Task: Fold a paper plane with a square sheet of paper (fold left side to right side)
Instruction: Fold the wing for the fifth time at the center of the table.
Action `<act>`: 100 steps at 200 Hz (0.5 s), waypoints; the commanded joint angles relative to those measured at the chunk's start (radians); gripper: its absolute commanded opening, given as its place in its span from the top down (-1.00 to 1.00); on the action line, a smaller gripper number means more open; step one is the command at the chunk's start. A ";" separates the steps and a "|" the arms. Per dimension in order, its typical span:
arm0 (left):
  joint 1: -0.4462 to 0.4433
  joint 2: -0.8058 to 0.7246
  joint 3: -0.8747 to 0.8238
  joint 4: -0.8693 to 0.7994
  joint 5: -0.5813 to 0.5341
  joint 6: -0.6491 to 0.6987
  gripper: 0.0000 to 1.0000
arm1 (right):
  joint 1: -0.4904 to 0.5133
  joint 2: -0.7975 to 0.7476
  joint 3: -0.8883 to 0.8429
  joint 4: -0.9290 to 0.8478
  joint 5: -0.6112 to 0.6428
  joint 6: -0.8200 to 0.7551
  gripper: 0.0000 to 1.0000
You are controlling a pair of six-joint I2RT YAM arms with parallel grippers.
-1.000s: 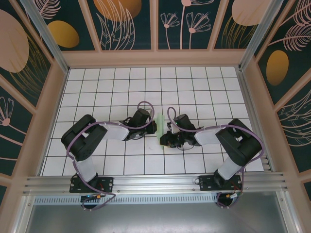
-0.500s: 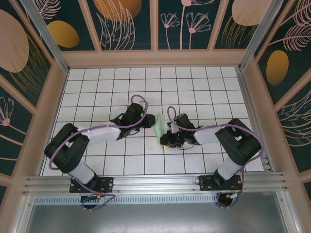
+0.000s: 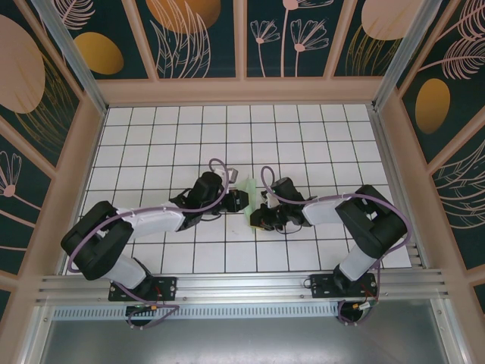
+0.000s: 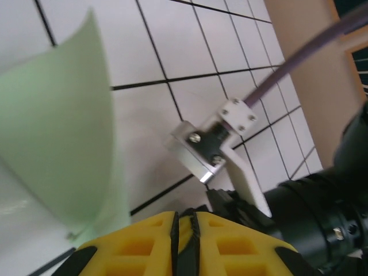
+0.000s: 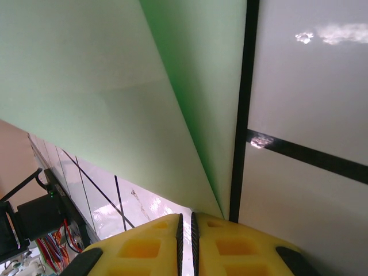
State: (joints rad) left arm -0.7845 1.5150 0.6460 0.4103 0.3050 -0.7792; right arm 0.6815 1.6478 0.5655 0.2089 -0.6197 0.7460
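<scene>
As my left gripper (image 4: 184,221) swung back in, fingers together, the pale mint-green paper square (image 3: 249,188) stands raised. Right gripper (image 5: 185,223) clamps it; fold unfinished.

The sheet of paper (image 3: 248,187) stands up on the table (image 3: 318,136), near its middle. The left gripper (image 3: 239,201) is just beside the paper's left side. The right gripper (image 3: 256,220) is at the paper's near end. The paper is between the two grippers.
</scene>
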 commanded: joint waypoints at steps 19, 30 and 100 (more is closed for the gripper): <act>-0.019 0.037 0.023 0.058 0.014 -0.023 0.65 | 0.004 0.081 -0.044 -0.152 0.170 0.003 0.65; -0.019 0.076 0.038 0.061 0.017 -0.022 0.64 | 0.004 0.082 -0.044 -0.151 0.169 0.003 0.65; 0.013 0.254 0.121 0.023 -0.061 -0.005 0.64 | 0.006 0.080 -0.045 -0.159 0.172 -0.002 0.65</act>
State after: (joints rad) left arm -0.7937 1.7233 0.7418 0.4374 0.2741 -0.7898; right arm 0.6819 1.6474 0.5655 0.2085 -0.6189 0.7460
